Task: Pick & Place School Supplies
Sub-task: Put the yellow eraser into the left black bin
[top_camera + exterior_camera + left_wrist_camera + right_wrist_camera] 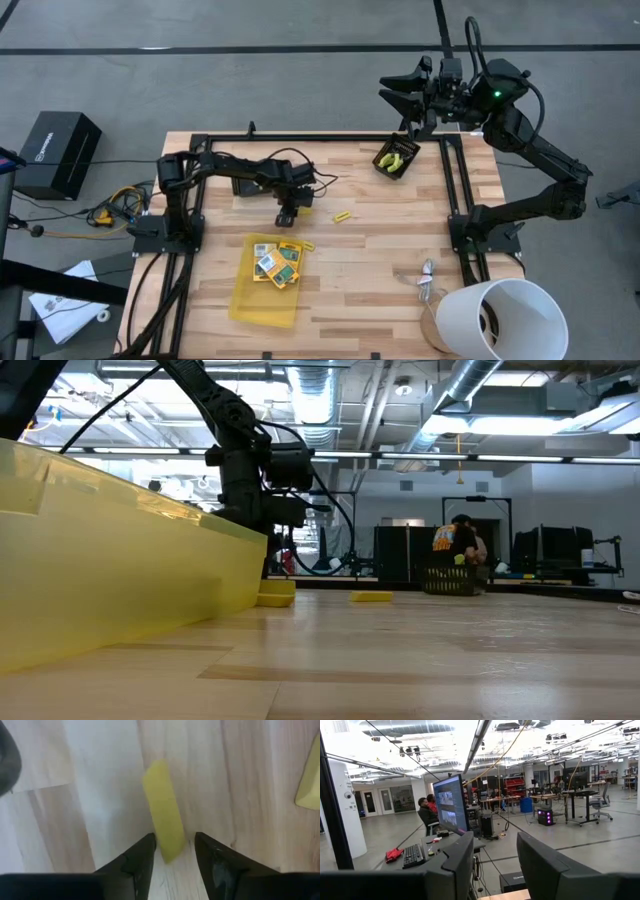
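Right now a short yellow stick (163, 812) lies flat on the table (380, 260), its near end between the open fingers of the left gripper (174, 851), which hangs just above it and has not closed. It looks light, stiff and smooth, so it could skid or roll; I judge the best hold is across its narrow width near the middle. Another stick (342, 216) lies alone to the right, and one more (308, 245) sits beside the translucent yellow tray (262, 298), where small printed boxes (277, 262) already rest. Farther right, near the far edge, a dark bin (396, 158) holds yellow-green tools. The right gripper (493, 851) is raised off the far right of the table, jaws parted and empty.
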You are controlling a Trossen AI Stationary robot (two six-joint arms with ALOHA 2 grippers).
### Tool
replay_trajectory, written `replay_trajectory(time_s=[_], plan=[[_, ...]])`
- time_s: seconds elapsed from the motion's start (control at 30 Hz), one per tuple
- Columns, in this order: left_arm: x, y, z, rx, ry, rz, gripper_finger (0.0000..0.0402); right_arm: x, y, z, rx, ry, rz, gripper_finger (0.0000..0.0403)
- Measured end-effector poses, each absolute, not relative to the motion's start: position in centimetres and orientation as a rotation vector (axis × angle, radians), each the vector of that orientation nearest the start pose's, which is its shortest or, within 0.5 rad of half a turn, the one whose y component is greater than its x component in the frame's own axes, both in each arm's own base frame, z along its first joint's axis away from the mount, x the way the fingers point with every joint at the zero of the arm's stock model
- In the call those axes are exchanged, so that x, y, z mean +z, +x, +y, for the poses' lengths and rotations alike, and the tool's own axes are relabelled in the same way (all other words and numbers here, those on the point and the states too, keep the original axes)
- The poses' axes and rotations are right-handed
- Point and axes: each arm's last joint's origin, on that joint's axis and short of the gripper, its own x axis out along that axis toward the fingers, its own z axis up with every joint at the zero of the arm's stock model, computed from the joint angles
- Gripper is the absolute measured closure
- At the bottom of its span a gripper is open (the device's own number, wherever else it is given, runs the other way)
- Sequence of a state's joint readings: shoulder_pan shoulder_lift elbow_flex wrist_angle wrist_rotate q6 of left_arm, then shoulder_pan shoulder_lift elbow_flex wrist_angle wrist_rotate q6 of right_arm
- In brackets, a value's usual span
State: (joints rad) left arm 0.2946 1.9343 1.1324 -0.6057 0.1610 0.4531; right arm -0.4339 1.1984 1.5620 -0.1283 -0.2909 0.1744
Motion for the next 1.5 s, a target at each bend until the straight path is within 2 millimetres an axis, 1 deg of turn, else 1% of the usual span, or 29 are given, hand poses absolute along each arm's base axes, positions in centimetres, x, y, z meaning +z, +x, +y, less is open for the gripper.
replay_trajectory(time_s=[0.07, 0.13, 0.27, 0.3, 0.4, 0.5, 0.57, 0.7, 0.87, 0.97, 1.07, 1.17, 1.23, 1.3, 1.4, 1.5], plan=[[12.1, 33.0, 9.6, -0.185, 0.047, 1.349, 0.0274, 51.5, 20.7, -8.7, -0.123, 0.089, -0.232, 0.026], [12.1, 33.1, 9.7, -0.172, 0.047, 1.342, 0.03, 51.5, 20.7, -8.7, -0.123, 0.086, -0.231, 0.0261], [12.2, 33.4, 9.8, -0.15, 0.04, 1.315, 0.0373, 51.5, 20.7, -8.7, -0.125, 0.073, -0.229, 0.0264], [12.2, 33.4, 9.8, -0.133, 0.019, 1.312, 0.0378, 51.5, 20.7, -8.7, -0.125, 0.073, -0.229, 0.0265], [12.2, 33.4, 9.9, -0.088, -0.06, 1.302, 0.0377, 51.5, 20.7, -8.7, -0.125, 0.073, -0.23, 0.0266], [13.3, 33.4, 9.9, -0.047, -0.094, 1.266, 0.0378, 51.5, 20.7, -8.7, -0.125, 0.072, -0.232, 0.0264], [14.3, 33.5, 9.9, -0.019, -0.118, 1.206, 0.0378, 51.5, 20.7, -8.7, -0.126, 0.072, -0.233, 0.0264], [18.5, 32.9, 10.9, 0.085, -0.178, 1.054, 0.0378, 51.5, 20.7, -8.7, -0.126, 0.071, -0.235, 0.0266], [22.5, 30.4, 12.5, 0.259, -0.192, 0.975, 0.0379, 51.5, 20.7, -8.7, -0.125, 0.071, -0.236, 0.0263], [23.6, 28.4, 13.6, 0.326, -0.197, 1.011, 0.0379, 51.6, 20.7, -8.7, -0.124, 0.07, -0.24, 0.0262], [24.1, 26.5, 15.0, 0.377, -0.177, 1.07, 0.0379, 51.6, 20.7, -8.7, -0.126, 0.071, -0.24, 0.0262], [23.9, 24.8, 16.1, 0.405, -0.202, 1.155, 0.0379, 51.6, 20.7, -8.7, -0.124, 0.086, -0.241, 0.0265], [23.7, 23.9, 16.8, 0.407, -0.212, 1.2, 0.0379, 51.6, 20.7, -8.6, -0.122, 0.088, -0.241, 0.0266], [23.5, 23.3, 17.4, 0.42, -0.218, 1.21, 0.0379, 51.6, 20.8, -8.6, -0.118, 0.089, -0.241, 0.0265], [22.5, 22.2, 18.0, 0.435, -0.263, 1.24, 0.0379, 51.6, 20.8, -8.5, -0.117, 0.088, -0.244, 0.0264], [20.4, 20.8, 17.8, 0.423, -0.326, 1.299, 0.0379, 51.6, 20.8, -8.5, -0.117, 0.088, -0.243, 0.0265]])
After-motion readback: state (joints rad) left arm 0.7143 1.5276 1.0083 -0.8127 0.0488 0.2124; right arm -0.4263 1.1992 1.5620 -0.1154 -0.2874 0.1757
